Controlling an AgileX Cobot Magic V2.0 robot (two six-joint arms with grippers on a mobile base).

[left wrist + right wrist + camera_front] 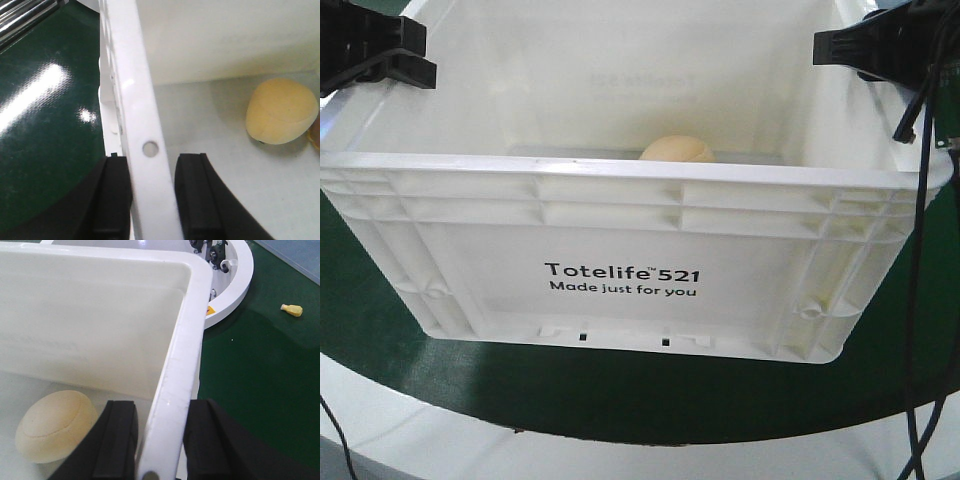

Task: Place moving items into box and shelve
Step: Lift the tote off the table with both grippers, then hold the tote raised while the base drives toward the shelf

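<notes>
Dark green tabletop (620, 400) with a white curved border lies under the work area, and a tiny yellow piece (292, 310) sits loose on it, well apart from the load. The white Totelife crate (620, 215) stands mouth up with its printed wall towards me at 6 o'clock. I judge its long axis to run from 9 to 3 o'clock. The left gripper (152, 200) straddles the 9 o'clock rim and the right gripper (162, 440) the 3 o'clock rim, each with one pad inside the wall and one outside. Both appear clenched on the plastic. The pale yellow lump (677, 150) rests on the crate floor near the far wall. A brownish sliver (315, 132) just beside it, cut by the edge of the left wrist view, may be the second item, but I cannot confirm that. I judge loading complete and the two-arm lift towards the shelf in hand, though no shelf is in view. I recommend raising both wrists at one rate with their spacing fixed, so that neither rim twists or slips. The floor should be held level, as the rounded lump will roll.
</notes>
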